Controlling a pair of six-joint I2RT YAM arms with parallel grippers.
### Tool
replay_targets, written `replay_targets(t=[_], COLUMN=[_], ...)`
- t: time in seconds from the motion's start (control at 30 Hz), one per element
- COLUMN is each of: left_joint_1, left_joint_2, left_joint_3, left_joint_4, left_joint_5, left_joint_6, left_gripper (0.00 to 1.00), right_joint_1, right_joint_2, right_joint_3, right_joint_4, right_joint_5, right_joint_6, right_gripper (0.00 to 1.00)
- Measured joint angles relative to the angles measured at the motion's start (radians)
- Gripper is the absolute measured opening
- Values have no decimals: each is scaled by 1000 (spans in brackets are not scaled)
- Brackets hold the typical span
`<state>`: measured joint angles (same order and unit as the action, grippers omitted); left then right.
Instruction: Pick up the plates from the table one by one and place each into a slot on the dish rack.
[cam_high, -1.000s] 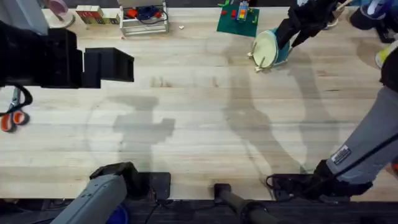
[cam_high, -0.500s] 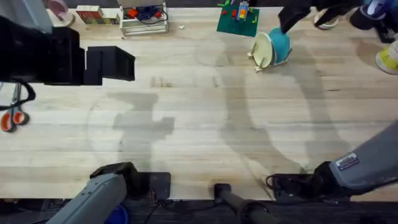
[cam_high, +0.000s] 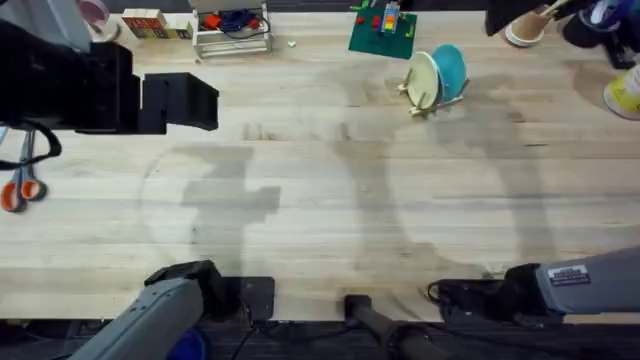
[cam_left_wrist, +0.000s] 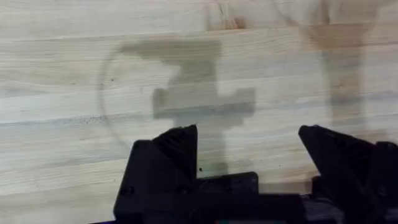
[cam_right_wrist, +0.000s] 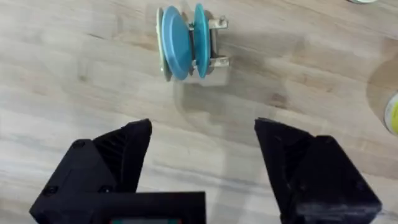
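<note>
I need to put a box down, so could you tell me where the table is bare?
The wide middle of the light-wood plank table is free. The far edge is crowded: small wooden dish rack, green board, white frame stand.

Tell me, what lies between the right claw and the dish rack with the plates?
Nothing: in the right wrist view, bare table separates the open right claw from the dish rack holding the plates.

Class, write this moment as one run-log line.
plates: standing in dish rack | right tool: open, empty | left tool: open, over bare table
</note>
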<state>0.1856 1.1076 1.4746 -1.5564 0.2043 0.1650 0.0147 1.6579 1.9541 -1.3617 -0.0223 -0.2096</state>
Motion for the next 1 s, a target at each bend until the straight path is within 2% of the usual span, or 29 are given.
replay_targets(t=[0.33,1.0], left_joint_1=[0,0], left_joint_2=[0,0], left_joint_3=[0,0], left_joint_4=[0,-4], left_joint_5=[0,0], left_joint_6=[0,0], left_gripper=[995,995], right_joint_1=[0,0], right_joint_2=[-139,-320], right_joint_3=[0,0], right_joint_4=[-87,-196], right_joint_5=[0,0], right_joint_6=[0,0], right_gripper=[994,993])
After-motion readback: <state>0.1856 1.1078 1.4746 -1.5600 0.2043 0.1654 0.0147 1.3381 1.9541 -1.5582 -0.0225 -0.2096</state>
